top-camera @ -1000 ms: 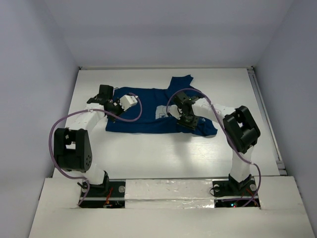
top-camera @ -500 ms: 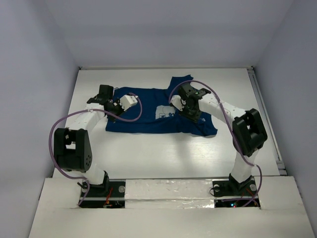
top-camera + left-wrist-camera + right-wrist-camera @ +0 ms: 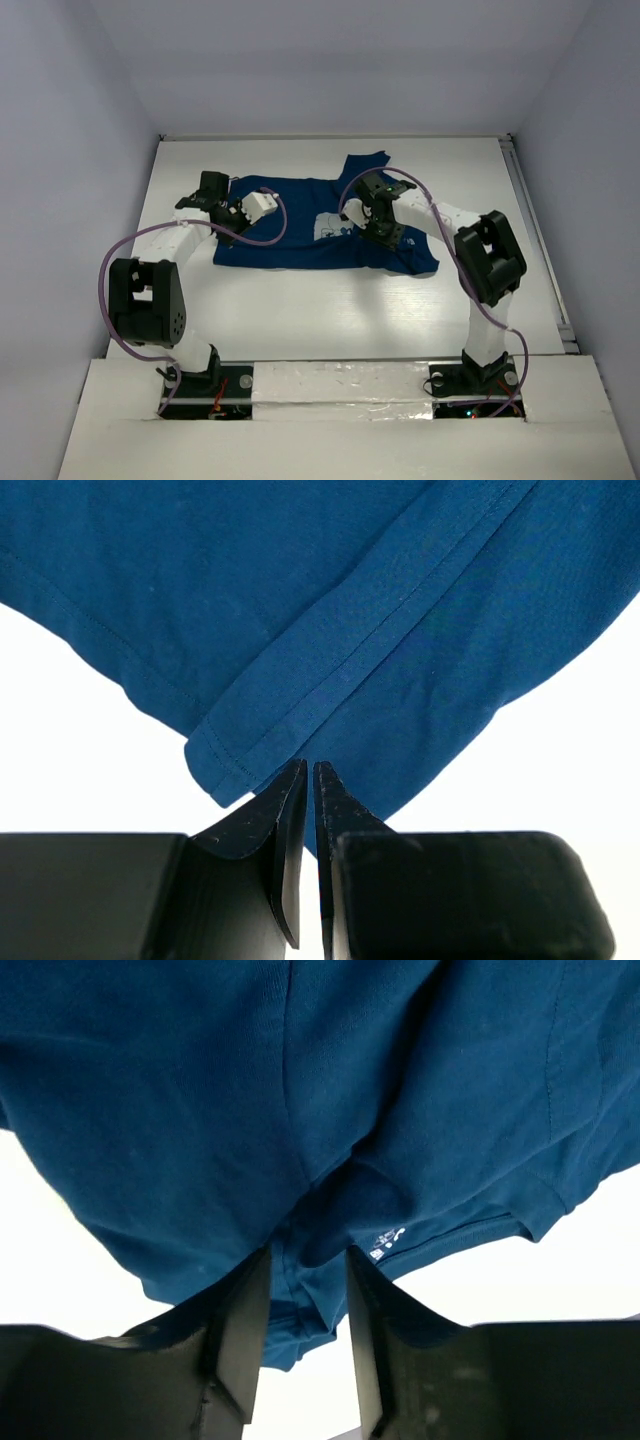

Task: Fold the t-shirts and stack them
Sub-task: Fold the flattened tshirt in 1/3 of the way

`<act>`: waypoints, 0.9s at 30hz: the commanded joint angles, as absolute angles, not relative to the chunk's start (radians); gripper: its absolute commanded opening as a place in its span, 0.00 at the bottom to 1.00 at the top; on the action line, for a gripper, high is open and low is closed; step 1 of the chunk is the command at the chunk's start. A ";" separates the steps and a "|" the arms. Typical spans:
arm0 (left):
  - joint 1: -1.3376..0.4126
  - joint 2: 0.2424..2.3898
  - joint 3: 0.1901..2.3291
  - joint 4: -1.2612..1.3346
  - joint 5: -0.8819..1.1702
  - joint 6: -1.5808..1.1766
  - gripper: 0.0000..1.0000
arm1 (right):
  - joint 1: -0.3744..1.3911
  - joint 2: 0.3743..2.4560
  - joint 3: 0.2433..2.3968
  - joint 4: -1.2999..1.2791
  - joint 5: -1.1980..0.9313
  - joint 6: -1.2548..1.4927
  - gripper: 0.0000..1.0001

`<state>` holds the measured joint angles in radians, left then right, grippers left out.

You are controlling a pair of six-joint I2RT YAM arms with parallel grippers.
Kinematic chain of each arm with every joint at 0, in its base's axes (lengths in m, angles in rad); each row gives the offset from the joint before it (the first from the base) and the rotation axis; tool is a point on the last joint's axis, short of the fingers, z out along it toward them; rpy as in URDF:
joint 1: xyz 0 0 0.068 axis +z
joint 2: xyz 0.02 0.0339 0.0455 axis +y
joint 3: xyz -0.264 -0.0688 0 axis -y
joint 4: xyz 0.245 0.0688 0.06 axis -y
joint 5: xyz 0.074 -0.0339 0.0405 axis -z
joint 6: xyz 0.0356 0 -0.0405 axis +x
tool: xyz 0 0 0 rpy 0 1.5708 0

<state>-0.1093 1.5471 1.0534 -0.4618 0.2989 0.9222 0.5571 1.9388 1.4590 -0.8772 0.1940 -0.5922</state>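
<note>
Bright, even overhead light; soft shadows, sharp wrist views.

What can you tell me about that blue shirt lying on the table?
The t-shirt is dark navy cloth with stitched hems and a pale print on its chest. It lies mostly flat but rumpled across the far half of the white table, one sleeve poking toward the back wall. The left gripper is shut above a hemmed corner. The right gripper is partly open above a bunched fold with a small white label.

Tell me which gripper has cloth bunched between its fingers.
Neither gripper: t-shirt fabric sits below the right one's gap. The left gripper is nearly closed at the hem.
</note>
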 commanded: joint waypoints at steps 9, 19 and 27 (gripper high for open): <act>-0.101 1.537 1.092 -0.479 0.305 0.928 0.06 | 0.525 1.974 1.519 -0.833 0.201 -0.604 0.24; -0.101 1.539 1.094 -0.483 0.298 0.933 0.06 | 0.496 1.983 1.534 -0.822 0.215 -0.618 0.11; -0.101 1.545 1.098 -0.485 0.298 0.930 0.06 | 0.440 2.000 1.592 -0.799 0.275 -0.649 0.00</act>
<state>-0.1093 1.5471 1.0561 -0.4641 0.2874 0.9260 0.4660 1.9923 1.5272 -0.8486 0.2317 -0.6289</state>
